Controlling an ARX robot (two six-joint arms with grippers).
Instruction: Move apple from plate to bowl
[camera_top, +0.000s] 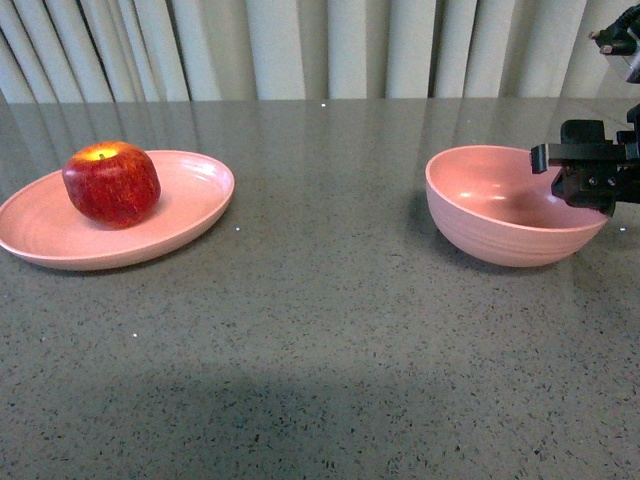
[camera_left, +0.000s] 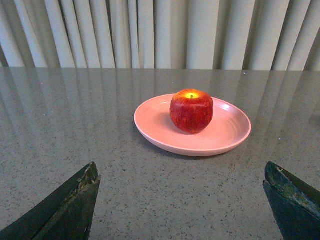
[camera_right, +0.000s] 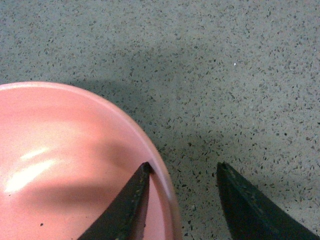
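While the apple (camera_top: 110, 183) sat stem dimple up on the plate (camera_top: 195, 188), we noted both end effectors released and grasping nothing.

Left end effector (camera_left: 180, 167): fingers (camera_left: 70, 205) were spread wide, with only table (camera_left: 75, 125) between them. The apple lay straight ahead of it and well apart, resting on the plate a little off its middle.

Right end effector (camera_right: 184, 167): it was released and straddled the rim of the bowl (camera_right: 60, 150). One finger was inside the bowl, the other outside over the table. The rim ran between them, nearer the inner finger, and we could not tell whether it touched. From the front it hung at the bowl's right edge. Apple and plate stood well apart from it, across the table to its left.
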